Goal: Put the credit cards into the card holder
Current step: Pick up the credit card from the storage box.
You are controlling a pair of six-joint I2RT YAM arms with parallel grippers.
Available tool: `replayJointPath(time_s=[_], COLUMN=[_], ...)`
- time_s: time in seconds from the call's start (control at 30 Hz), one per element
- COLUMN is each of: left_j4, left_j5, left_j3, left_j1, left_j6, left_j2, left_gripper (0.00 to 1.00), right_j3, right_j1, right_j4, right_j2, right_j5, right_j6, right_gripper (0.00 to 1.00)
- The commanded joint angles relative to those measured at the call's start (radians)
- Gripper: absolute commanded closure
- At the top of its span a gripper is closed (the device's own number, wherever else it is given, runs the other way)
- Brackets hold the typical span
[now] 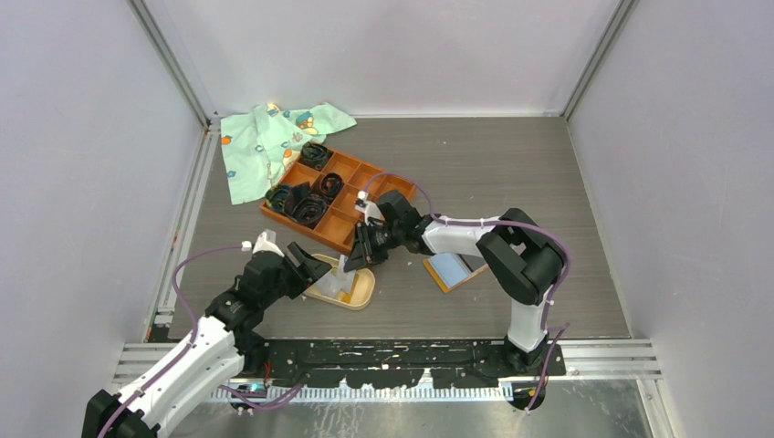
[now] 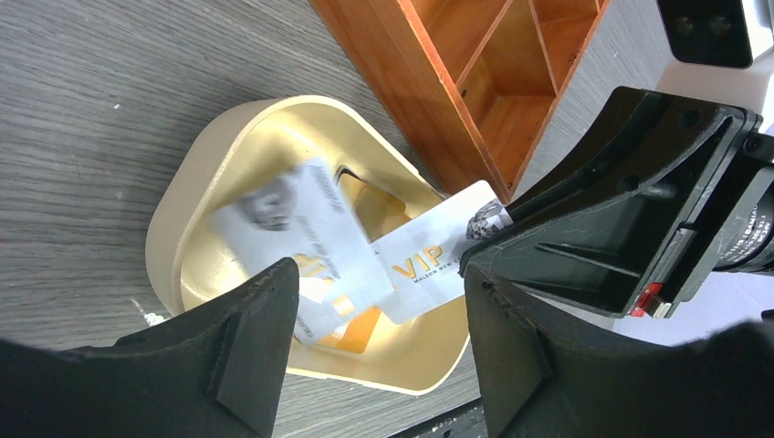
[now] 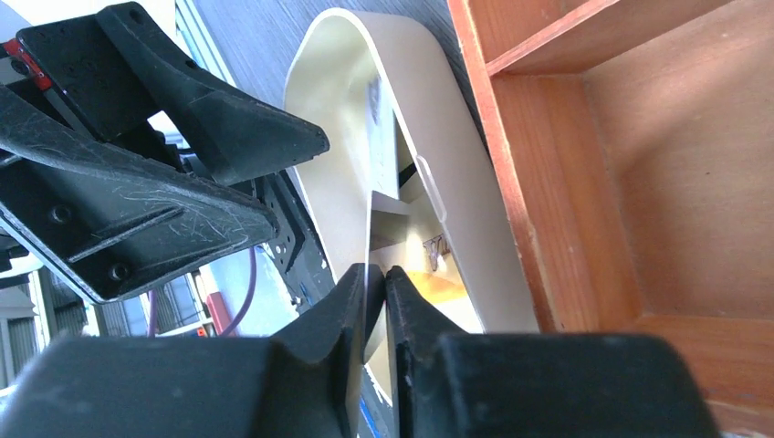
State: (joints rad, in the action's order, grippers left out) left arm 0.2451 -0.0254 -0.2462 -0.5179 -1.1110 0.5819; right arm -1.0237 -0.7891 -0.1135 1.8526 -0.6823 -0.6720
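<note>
A beige tray with a raised rim lies near the table's front. My right gripper (image 1: 358, 255) is shut on the corner of a white credit card marked VIP (image 2: 429, 265), held tilted over the tray's far side. The right wrist view shows that card (image 3: 369, 245) edge-on between my right gripper's (image 3: 376, 278) fingers. Inside the tray (image 2: 210, 173) a blurred pale card (image 2: 292, 233) leans and an orange card (image 2: 360, 330) lies flat. My left gripper (image 2: 379, 365) hovers open at the tray's near rim, empty; the top view has it (image 1: 319, 266) left of the tray.
An orange grid tray (image 1: 360, 178) holding black coiled bands (image 1: 308, 208) stands just behind the beige tray. The card holder, an open orange wallet (image 1: 454, 271) with a blue-grey inside, lies to the right. A green patterned cloth (image 1: 265, 141) sits at the back left.
</note>
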Motion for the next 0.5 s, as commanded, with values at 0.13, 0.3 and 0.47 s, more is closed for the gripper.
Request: replayJointPath(time_s=[0.13,0.3,0.47], left_j4=[-0.022,-0.049,-0.144], left_j5=[0.005,0.054,0.17], left_j3=[-0.039,-0.043,-0.055], left_j1=[-0.002,-0.002,-0.003], left_j6=[0.026,0.102,0.249], left_j2=[-0.002,-0.04,-0.1], left_gripper=[0.33,0.33,0.28], right_j3=[-0.03,-0.056,-0.082], right_j1=[0.008,0.024,0.078], right_j4=[-0.005,0.084,0.194], right_j2=[-0.043,-0.113,-0.193], right_j5=[0.014,0.036,-0.099], right_j6=[0.037,0.191,0.382], right_gripper=[0.96,0.98,0.99])
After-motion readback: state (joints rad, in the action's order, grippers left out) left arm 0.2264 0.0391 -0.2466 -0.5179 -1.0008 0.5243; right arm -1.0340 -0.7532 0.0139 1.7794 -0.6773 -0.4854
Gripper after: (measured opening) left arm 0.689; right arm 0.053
